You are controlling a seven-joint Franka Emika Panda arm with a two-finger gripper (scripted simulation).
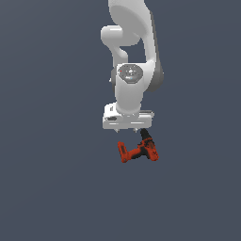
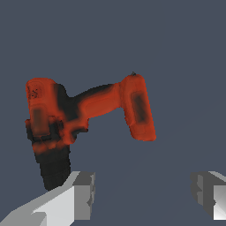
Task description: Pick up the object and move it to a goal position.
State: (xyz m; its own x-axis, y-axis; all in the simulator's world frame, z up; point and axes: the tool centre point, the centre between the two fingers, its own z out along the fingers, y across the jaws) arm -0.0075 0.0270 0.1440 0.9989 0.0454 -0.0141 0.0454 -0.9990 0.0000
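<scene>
The object is a small red-orange drill (image 1: 138,150) with a black chuck, lying on the dark grey ground just below the robot's white hand. My gripper (image 1: 127,131) hangs over it and stands open, with only short fingertip stubs showing under the hand. The wrist view has the drill (image 2: 88,110) filling the middle, its handle and battery foot (image 2: 139,108) at one end and the black chuck (image 2: 55,165) at the other. The chuck ends close beside one grey finger (image 2: 81,194). The other finger (image 2: 205,194) stands far apart from it. Nothing is between the fingers of the gripper (image 2: 143,194).
A plain dark grey ground (image 1: 47,188) fills both views around the drill. The white arm (image 1: 132,47) rises above the hand toward the upper edge of the exterior view. No other objects or edges show.
</scene>
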